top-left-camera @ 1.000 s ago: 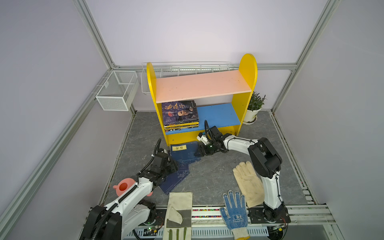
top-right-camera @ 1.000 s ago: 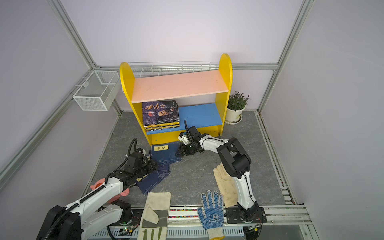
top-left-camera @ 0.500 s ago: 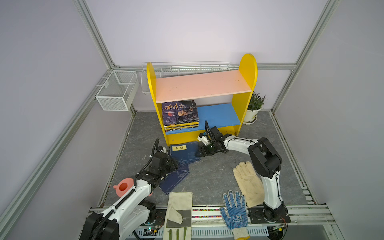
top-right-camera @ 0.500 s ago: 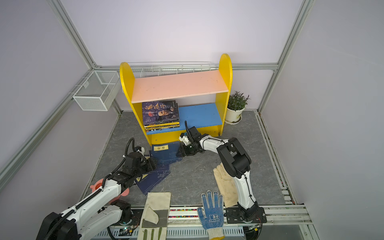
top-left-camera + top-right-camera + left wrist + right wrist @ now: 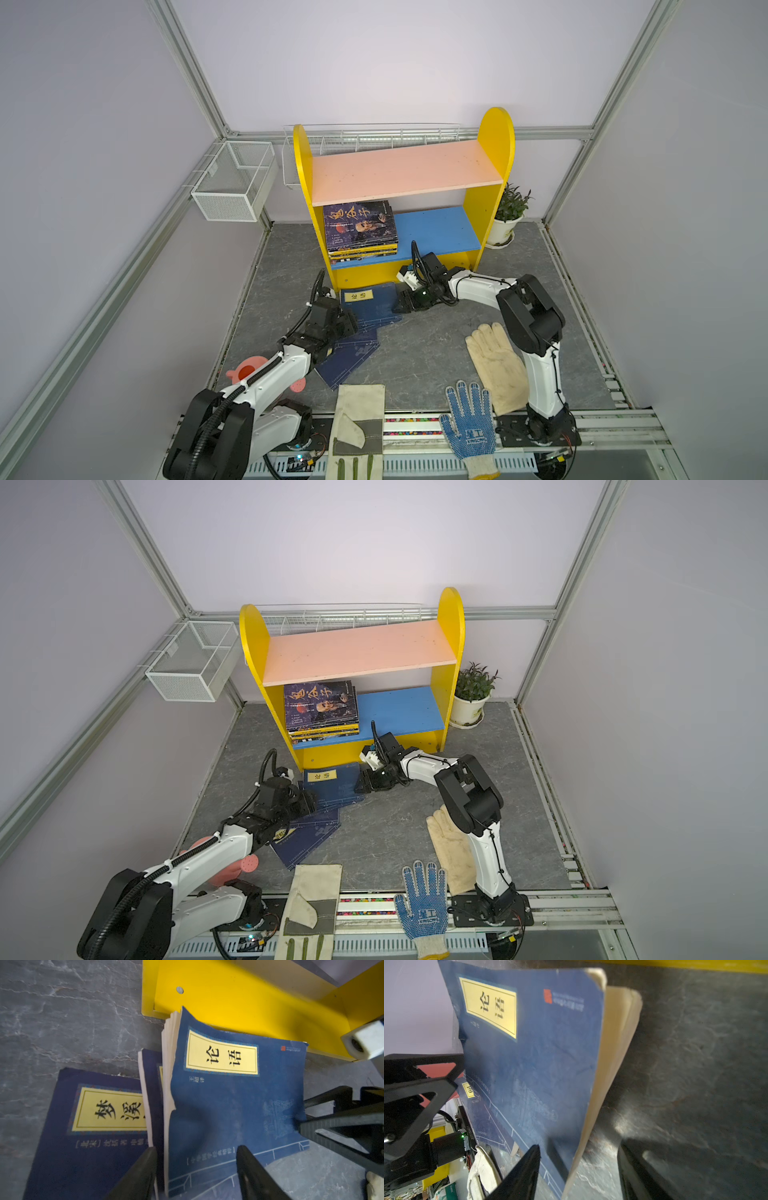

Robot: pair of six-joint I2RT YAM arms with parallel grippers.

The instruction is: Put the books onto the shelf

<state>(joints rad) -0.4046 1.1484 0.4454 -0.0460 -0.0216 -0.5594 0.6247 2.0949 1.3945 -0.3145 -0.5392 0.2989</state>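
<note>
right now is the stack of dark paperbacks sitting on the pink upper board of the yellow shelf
No, the stack of dark paperbacks lies on the blue lower board, beneath the pink upper board.

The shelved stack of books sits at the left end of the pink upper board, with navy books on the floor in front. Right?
No: the stack sits at the left end of the blue lower board, as both top views show. Navy books do lie on the floor in front.

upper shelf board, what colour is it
The upper board is salmon pink, clearest in a top view.
</note>
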